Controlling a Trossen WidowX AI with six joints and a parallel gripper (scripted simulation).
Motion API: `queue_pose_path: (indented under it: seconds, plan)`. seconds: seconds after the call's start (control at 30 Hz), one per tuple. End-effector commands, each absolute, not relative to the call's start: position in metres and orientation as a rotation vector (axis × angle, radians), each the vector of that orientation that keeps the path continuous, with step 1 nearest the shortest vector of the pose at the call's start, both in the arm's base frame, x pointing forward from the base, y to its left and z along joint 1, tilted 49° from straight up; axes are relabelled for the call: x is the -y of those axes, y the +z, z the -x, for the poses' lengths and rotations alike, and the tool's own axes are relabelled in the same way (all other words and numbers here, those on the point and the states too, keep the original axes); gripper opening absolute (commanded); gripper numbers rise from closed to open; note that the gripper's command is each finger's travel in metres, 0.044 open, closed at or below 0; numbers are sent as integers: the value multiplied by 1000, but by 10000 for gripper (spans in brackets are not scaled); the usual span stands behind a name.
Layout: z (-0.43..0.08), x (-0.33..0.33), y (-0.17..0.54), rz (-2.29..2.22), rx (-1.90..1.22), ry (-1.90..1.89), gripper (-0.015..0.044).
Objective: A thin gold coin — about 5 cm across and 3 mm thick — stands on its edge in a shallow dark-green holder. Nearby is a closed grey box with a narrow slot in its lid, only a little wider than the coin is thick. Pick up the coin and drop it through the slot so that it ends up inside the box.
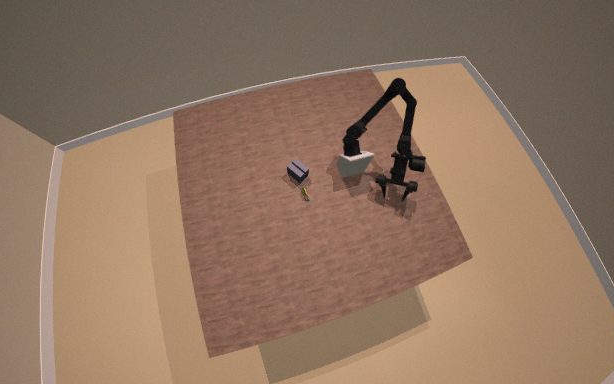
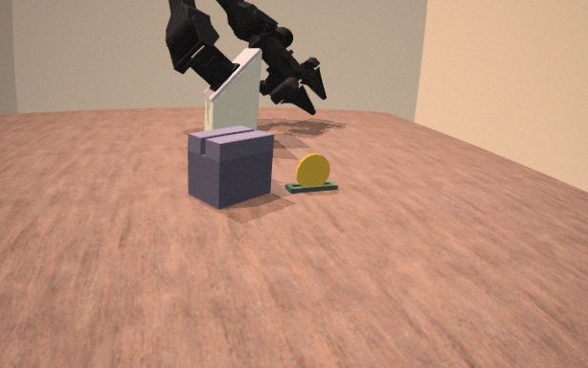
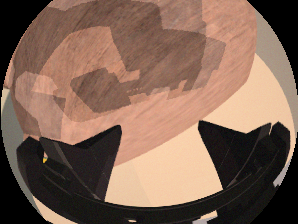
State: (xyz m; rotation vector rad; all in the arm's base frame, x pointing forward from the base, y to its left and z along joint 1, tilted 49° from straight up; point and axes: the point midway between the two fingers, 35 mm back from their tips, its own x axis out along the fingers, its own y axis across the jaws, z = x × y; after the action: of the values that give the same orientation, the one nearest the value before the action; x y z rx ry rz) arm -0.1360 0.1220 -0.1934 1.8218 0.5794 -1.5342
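Note:
The gold coin (image 1: 305, 191) (image 2: 313, 170) stands on edge in the dark-green holder (image 1: 307, 199) (image 2: 312, 189). The closed grey box (image 1: 297, 173) (image 2: 244, 176) stands close beside the holder, apart from it. A narrow straight slot runs across its lid. My gripper (image 1: 394, 198) (image 2: 320, 106) (image 3: 161, 127) is open and empty. It hangs above the table, well away from coin and box, on the far side of them in the exterior view. In the wrist view only a tiny yellow speck (image 3: 45, 160) shows beside the left finger; the box cannot be made out there.
The arm's pale wedge-shaped base (image 1: 356, 166) (image 2: 237, 112) stands on the wooden table (image 1: 266, 270) (image 2: 303, 287) (image 3: 227, 75), between the box and the gripper in the top view. The table's edge runs near the gripper. The arm casts shadows below it.

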Motion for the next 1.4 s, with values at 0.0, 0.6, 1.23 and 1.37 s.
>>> queue_pose_path:
  seconds: [0.0,0.6,1.23,1.37]
  plan:
    - [135,-123,-193,-1830,-571,-1540,374]
    - [14,-205,-165,-2909,1439,-1893,161]
    - [-94,-207,-133,-2785,3547,-598,161]
    - [-117,-201,-126,-2531,3918,-62,161]
